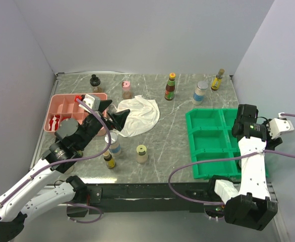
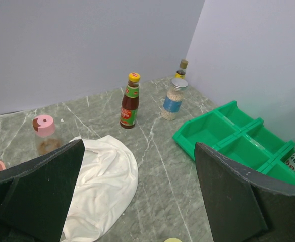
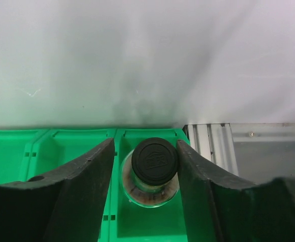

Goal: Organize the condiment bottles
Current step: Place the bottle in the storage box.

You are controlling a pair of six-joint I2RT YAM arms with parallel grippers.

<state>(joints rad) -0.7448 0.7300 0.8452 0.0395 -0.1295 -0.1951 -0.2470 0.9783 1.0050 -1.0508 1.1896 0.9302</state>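
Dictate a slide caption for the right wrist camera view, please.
Right gripper straddling a black-capped bottle that stands in a green tray compartment.

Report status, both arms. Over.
Left gripper open, empty, above white cloth. Right gripper: jaws flank black-capped bottle upright in green tray, grip unclear. Cloth mid-table, possibly in left arm's way.

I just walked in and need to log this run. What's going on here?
Two robot arms are sorting condiment bottles. The right gripper straddles a black-capped bottle that stands upright in an edge compartment of the green tray. Whether it is gripping the bottle is unclear. The left gripper hovers wide open and empty above the white cloth. Other bottles, such as the red-labelled bottle, stand out on the table.
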